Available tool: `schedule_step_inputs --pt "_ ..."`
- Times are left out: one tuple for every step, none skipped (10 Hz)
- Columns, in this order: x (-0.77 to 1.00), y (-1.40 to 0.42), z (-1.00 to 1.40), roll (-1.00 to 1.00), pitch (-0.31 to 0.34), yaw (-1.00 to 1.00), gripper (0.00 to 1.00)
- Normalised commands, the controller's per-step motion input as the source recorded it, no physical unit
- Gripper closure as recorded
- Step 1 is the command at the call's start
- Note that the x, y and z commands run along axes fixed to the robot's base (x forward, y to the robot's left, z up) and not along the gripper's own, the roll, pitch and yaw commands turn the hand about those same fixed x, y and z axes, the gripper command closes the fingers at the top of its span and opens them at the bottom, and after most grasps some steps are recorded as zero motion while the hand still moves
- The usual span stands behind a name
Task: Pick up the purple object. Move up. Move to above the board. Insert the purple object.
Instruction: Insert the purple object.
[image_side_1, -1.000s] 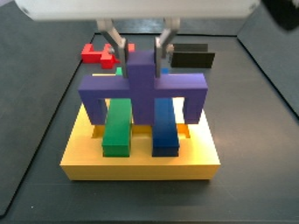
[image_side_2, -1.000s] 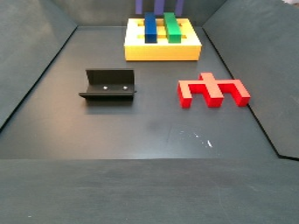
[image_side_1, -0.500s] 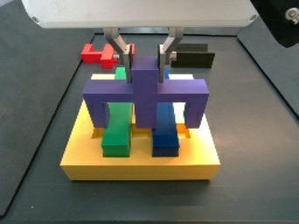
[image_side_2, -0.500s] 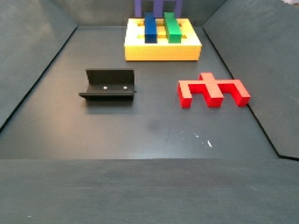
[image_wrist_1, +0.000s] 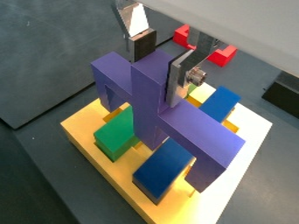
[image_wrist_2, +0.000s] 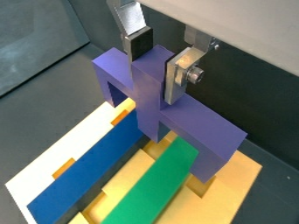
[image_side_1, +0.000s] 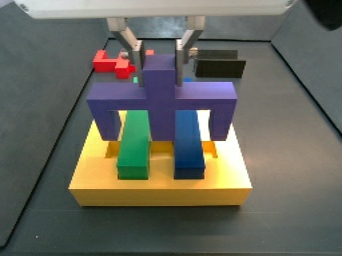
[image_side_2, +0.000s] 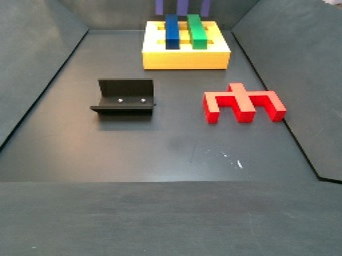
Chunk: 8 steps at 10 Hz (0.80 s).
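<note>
The purple object (image_side_1: 162, 98) stands over the yellow board (image_side_1: 160, 184). Its crossbar bridges the green bar (image_side_1: 135, 147) and the blue bar (image_side_1: 190, 148), its stem runs down between them, and its legs reach down at the board's sides. My gripper (image_side_1: 159, 62) is above the board, shut on the top of the stem. Both wrist views show a finger on each side of the stem (image_wrist_1: 162, 63) (image_wrist_2: 158, 59). I cannot tell whether the legs sit in the slots. In a side view only the object's lower part (image_side_2: 178, 8) shows, at the picture's edge.
A red notched block (image_side_2: 243, 102) and the dark fixture (image_side_2: 124, 97) sit on the dark floor away from the board (image_side_2: 187, 57). Both also show behind the board, the red block (image_side_1: 114, 62) and the fixture (image_side_1: 221, 68). Raised walls border the floor.
Half a second ago the gripper and purple object sat lower in the side view. They are now back up about where they were a second ago. The grip is unchanged.
</note>
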Motion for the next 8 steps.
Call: schedule_step_inputs --pt "0.0 -0.06 0.0 0.0 -0.009 0.1 1.0" --pt "0.09 -0.05 0.0 0.0 0.0 0.09 1.0" --pt "0.0 0.0 -0.15 0.0 -0.063 0.05 1.0" --pt "0.0 0.0 -0.09 0.0 -0.054 0.07 1.0" --pt "0.0 0.04 -0.19 0.0 -0.09 0.07 1.0" --pt "0.0 0.0 -0.18 0.0 -0.08 0.07 1.0" --pt "0.0 0.0 -0.14 0.03 -0.044 0.11 1.0" --pt "0.0 0.0 -0.12 0.01 -0.039 0.11 1.0"
